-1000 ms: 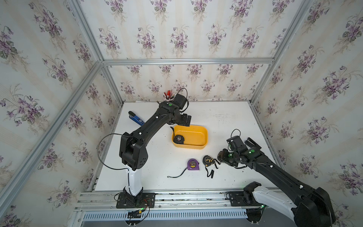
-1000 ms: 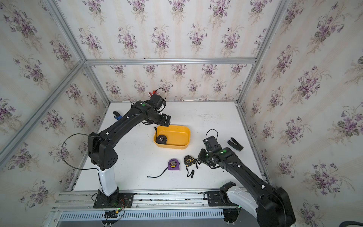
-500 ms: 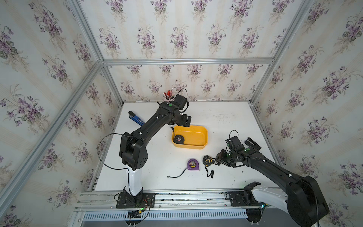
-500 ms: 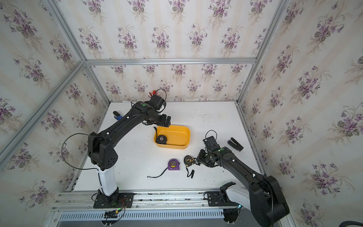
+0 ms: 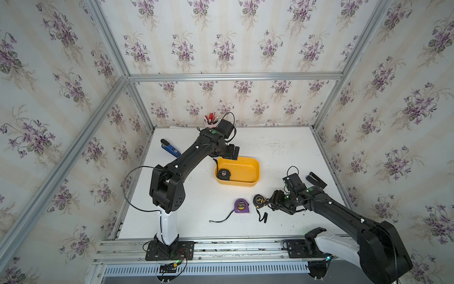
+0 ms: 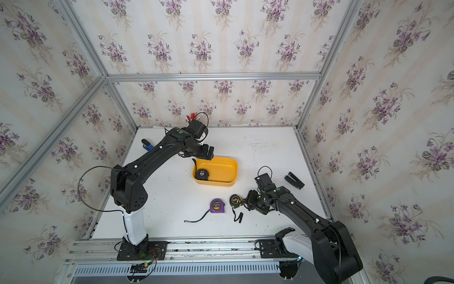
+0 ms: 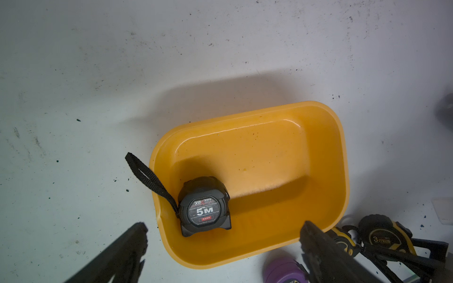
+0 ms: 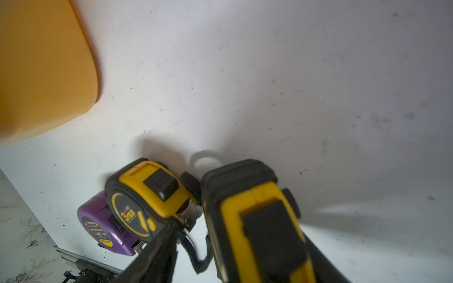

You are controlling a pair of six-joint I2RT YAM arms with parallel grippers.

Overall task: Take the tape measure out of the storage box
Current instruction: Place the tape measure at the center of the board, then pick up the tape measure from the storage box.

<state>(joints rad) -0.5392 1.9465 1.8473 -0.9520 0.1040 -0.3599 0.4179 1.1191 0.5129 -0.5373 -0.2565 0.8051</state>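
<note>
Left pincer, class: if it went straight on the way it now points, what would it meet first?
Likely the black tape measure in the yellow storage box: the open left pincer frames it in its wrist view. Depth is unclear; the box floor might come first.

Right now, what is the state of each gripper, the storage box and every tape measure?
left gripper: open, empty.
right gripper: open.
storage box: holds one tape measure.
black tape measure: inside box, strap over rim.
purple tape measure: out, on table.
yellow tape measure: between right gripper's jaws, unclamped.
other yellow tape measure: out, on table.
</note>
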